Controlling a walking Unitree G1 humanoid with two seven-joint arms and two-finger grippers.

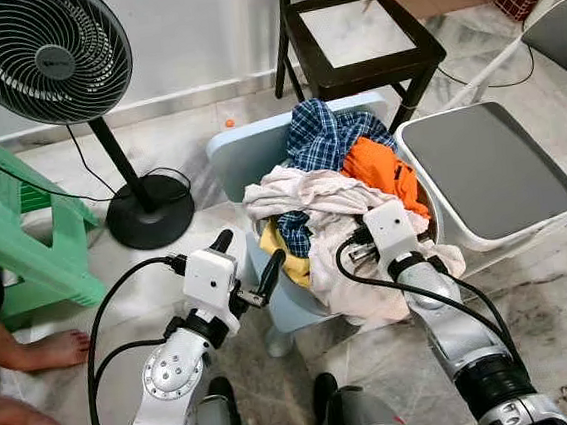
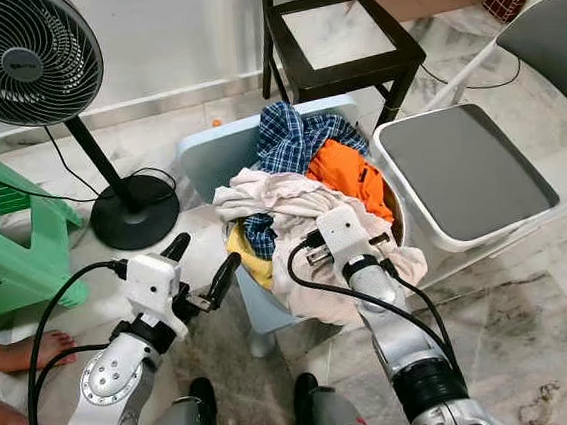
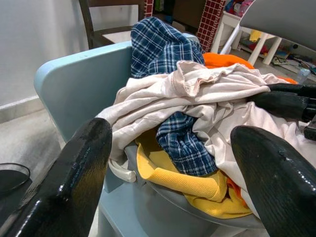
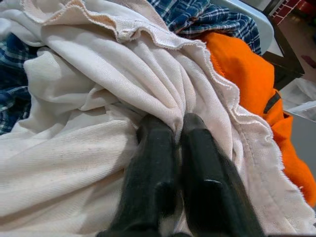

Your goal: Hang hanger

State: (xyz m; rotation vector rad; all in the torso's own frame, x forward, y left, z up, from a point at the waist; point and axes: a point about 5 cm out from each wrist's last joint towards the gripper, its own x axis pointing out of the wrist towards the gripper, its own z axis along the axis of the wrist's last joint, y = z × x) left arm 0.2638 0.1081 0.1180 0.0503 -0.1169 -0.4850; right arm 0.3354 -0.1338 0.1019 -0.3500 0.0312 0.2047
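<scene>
Marble floor, pale blue chair bearing our heaped laundry basin. Right gripper: fingers pressed together, nipping a fold of cream cloth. Left gripper: spread wide, beside the pile. Hanger: we cannot locate it. Risk, we judge: lifting drags tangled garments out, since layers overlap.
</scene>
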